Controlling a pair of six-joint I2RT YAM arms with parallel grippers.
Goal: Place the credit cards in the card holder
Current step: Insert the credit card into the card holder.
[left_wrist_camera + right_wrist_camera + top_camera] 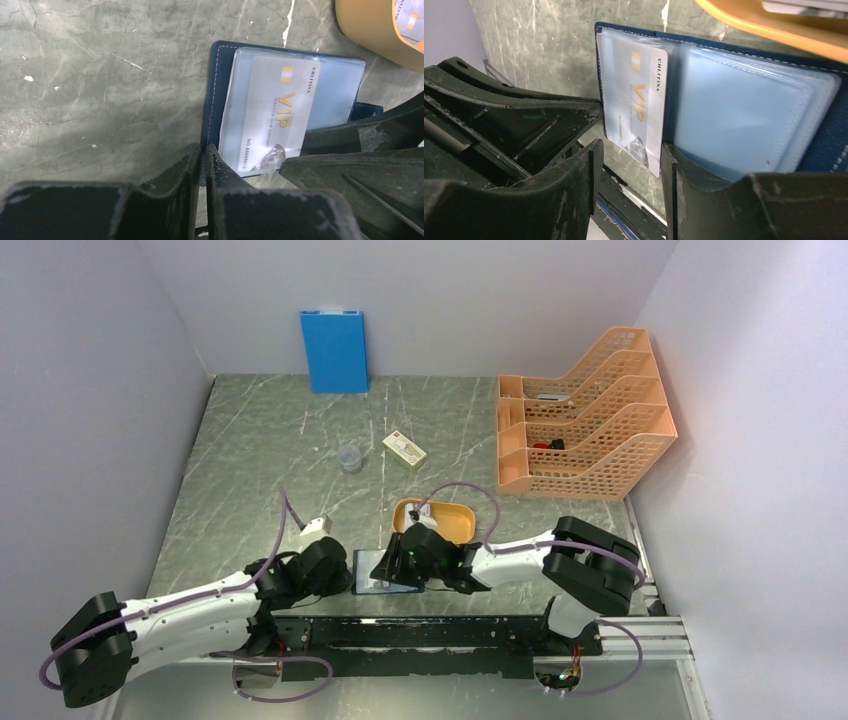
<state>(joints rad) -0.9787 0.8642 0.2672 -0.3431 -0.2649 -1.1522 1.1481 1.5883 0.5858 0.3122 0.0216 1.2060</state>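
The left gripper's (204, 150) fingers are pressed almost together, pinching the stitched left edge of the dark navy folding card holder (215, 100). The holder lies open and flat on the grey-green marbled table top (100, 100), while the right gripper's (630, 147) fingers stand spread, with the free corner of a pale grey plastic VIP credit card (277, 110) between them and no visible grip. That card sits partly inside the holder's clear plastic sleeve (340, 90) with its near end sticking out. Just beyond the holder's far right corner, an orange oval plastic tray (370, 30) holds a second card (407, 12), and left of the holder only table top shows.
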